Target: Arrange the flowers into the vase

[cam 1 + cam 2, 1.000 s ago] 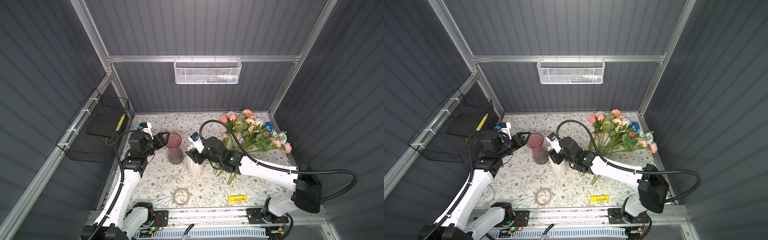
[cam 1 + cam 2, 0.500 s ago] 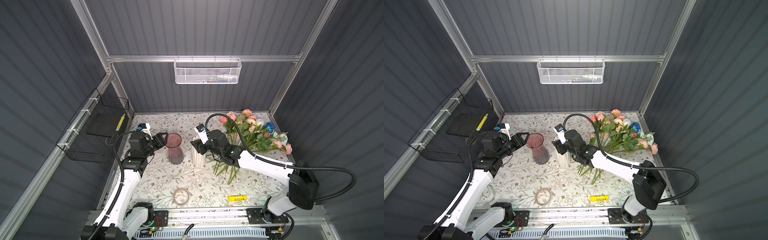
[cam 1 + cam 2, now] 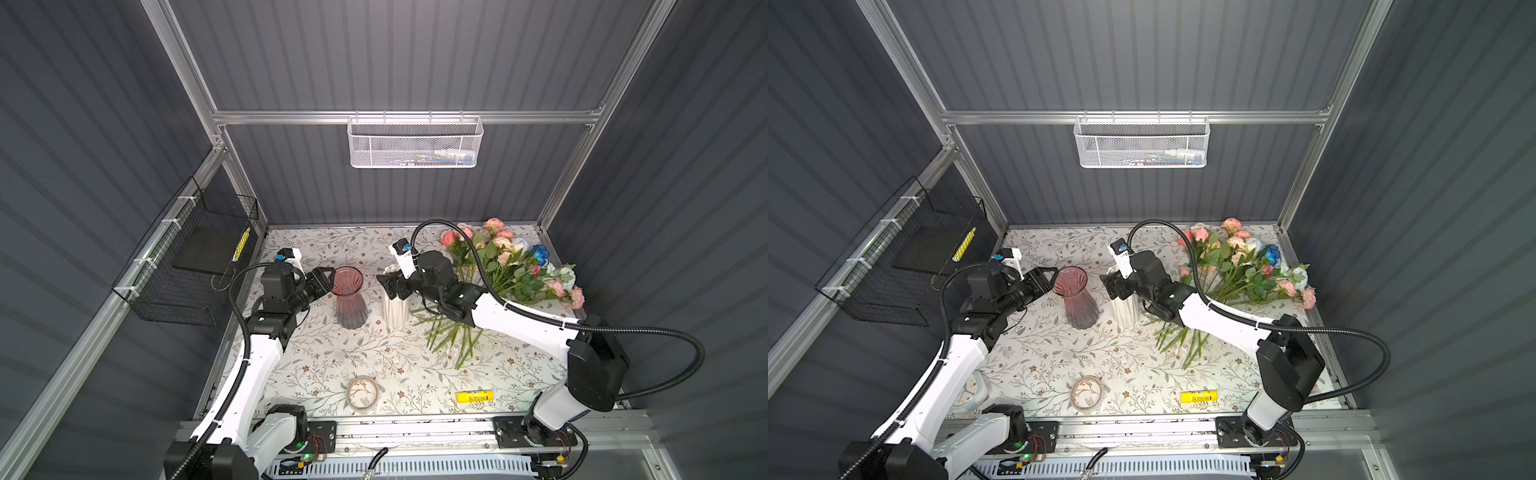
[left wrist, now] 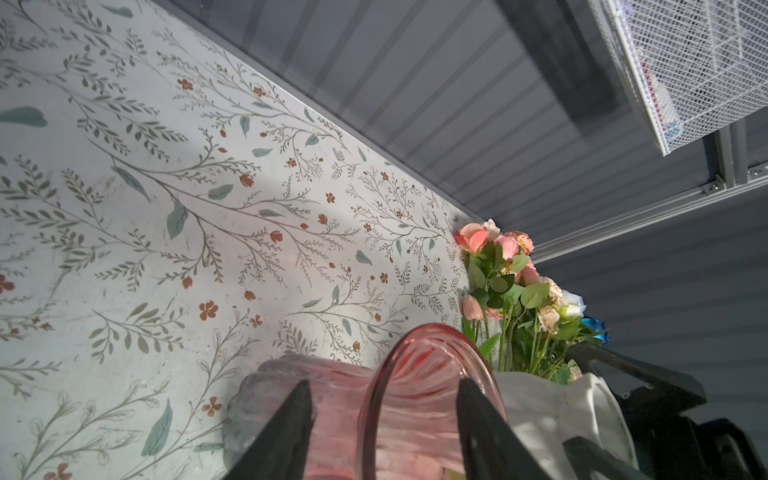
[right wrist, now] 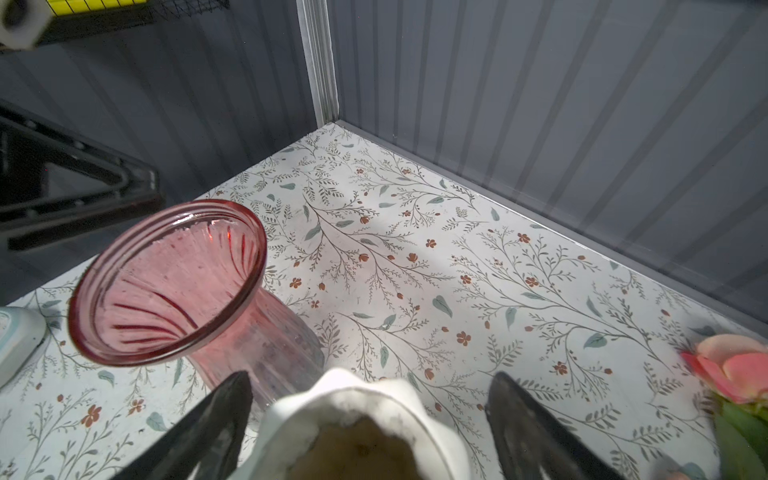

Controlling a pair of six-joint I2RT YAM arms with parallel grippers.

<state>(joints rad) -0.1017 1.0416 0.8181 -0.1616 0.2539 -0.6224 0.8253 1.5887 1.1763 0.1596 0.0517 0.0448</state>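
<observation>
The flowers (image 3: 507,266) (image 3: 1241,262) lie in a bunch at the back right of the table, pink, peach, cream and blue heads toward the wall, stems toward the front. A pink glass vase (image 3: 348,297) (image 5: 166,282) and a white ribbed vase (image 3: 395,311) (image 5: 353,415) stand upright side by side, both with nothing in them. My right gripper (image 3: 388,286) (image 5: 370,376) is open astride the white vase's mouth, with a gap on each side. My left gripper (image 3: 326,278) (image 4: 382,380) is open at the pink vase's (image 4: 415,415) rim, its jaws apart around the near edge.
A roll of tape (image 3: 362,395) and a yellow stick (image 3: 475,397) lie near the front edge. A pale blue-white object (image 3: 967,390) sits at the front left. A black wire basket (image 3: 195,266) hangs on the left wall, a white mesh basket (image 3: 415,143) on the back wall.
My right gripper moved the white vase a little toward the back, next to the pink vase, then opened its jaws wide off it. The left arm has hardly moved.
</observation>
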